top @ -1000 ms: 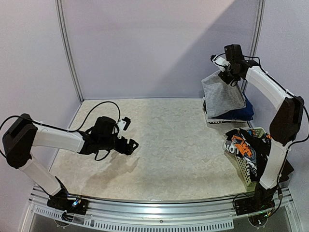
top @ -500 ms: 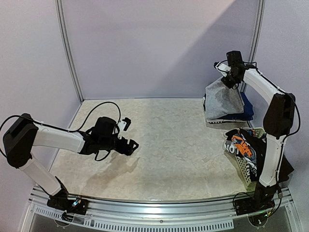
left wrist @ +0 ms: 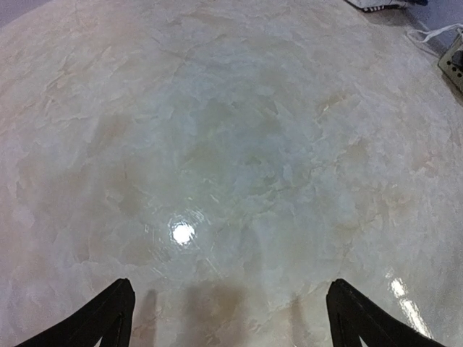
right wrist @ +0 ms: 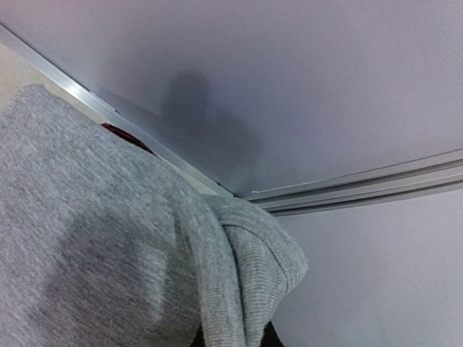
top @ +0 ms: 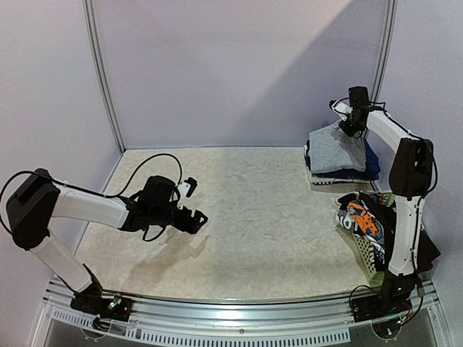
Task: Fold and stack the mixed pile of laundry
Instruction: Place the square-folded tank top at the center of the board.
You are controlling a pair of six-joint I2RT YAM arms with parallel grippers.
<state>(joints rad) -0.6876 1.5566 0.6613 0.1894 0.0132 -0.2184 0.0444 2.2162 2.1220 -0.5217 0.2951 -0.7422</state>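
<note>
Laying grey shirt (top: 335,150) on navy pieces (top: 370,165) just beyond the basket (top: 359,251) | right gripper (top: 353,129) pinched on its far edge: lower fully, square corners, then release | left gripper (top: 197,217) spread wide, well left of basket, holding nothing

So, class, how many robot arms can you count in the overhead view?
2. The left arm lies low over the left side of the table; the right arm stands beside the basket, pincer gripping the grey shirt far right. None seems hidden.
</note>
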